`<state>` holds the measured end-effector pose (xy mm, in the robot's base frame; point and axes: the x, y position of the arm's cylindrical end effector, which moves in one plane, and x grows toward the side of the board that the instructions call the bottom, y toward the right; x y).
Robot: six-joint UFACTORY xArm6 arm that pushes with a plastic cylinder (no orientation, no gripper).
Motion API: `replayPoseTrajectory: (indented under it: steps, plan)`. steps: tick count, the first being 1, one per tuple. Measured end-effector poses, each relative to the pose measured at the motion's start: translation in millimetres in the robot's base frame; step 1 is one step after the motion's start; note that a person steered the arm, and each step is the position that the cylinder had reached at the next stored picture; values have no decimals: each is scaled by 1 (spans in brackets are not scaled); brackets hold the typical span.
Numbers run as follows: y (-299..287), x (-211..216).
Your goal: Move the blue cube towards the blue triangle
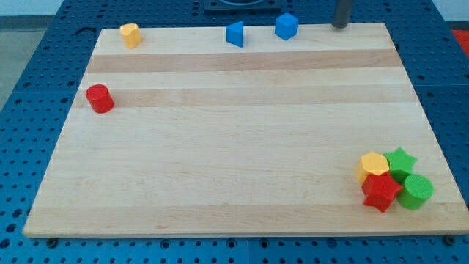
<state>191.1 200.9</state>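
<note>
My tip (a bare rod, no pincer) stands right of the blue cube; light and stiff, it should slide if pushed on its right face toward the blue triangle.

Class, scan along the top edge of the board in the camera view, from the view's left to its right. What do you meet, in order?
Yellow block → blue triangle → blue cube → my tip, just to the right of the cube.

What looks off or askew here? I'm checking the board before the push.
Nothing damaged or spilled. The blue cube and blue triangle sit near the board's top edge, apart. My tip is at the cube's right, not touching.
</note>
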Motion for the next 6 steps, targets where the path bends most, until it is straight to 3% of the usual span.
replayPoseTrajectory:
  steps: [2, 3, 4, 5, 6]
  plan:
    - [-39, 0]
    - [-80, 36]
    - [-126, 99]
    - [-107, 101]
    - [-141, 107]
